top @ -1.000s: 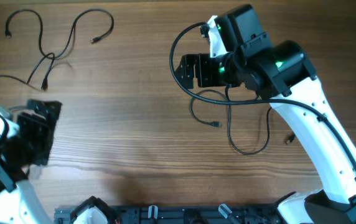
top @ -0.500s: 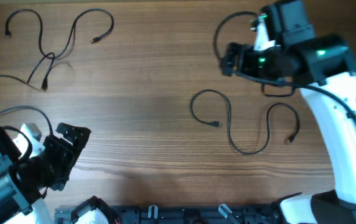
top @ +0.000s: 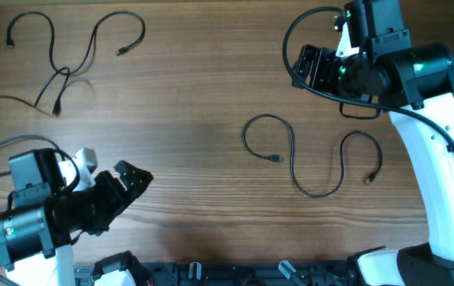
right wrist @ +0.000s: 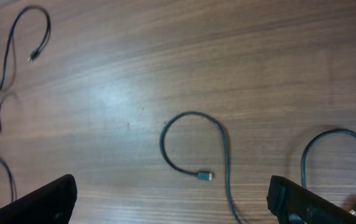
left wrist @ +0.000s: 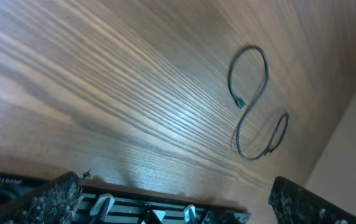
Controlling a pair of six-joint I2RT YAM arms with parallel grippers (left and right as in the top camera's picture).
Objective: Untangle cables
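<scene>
Item 1: S-shaped cable point(top: 292, 163), thin, black, lying flat on the tabletop point(top: 195, 119), right of centre. Long axis runs left to right. One plug end curls inward at the left loop; the other points toward the near edge at the right loop.

Item 2: crossed cables point(top: 63, 73), far-left corner, loose wavy strands overlapping at one point. Their spread also runs left to right, with plug ends splayed outward.

Item 3: left gripper point(top: 129, 178), near-left, jaws spread wide, holding nothing, well apart from both cable groups.

Item 4: right gripper point(top: 305, 67), far-right, jaws spread wide, empty, above the tabletop beyond the S-shaped cable.
</scene>
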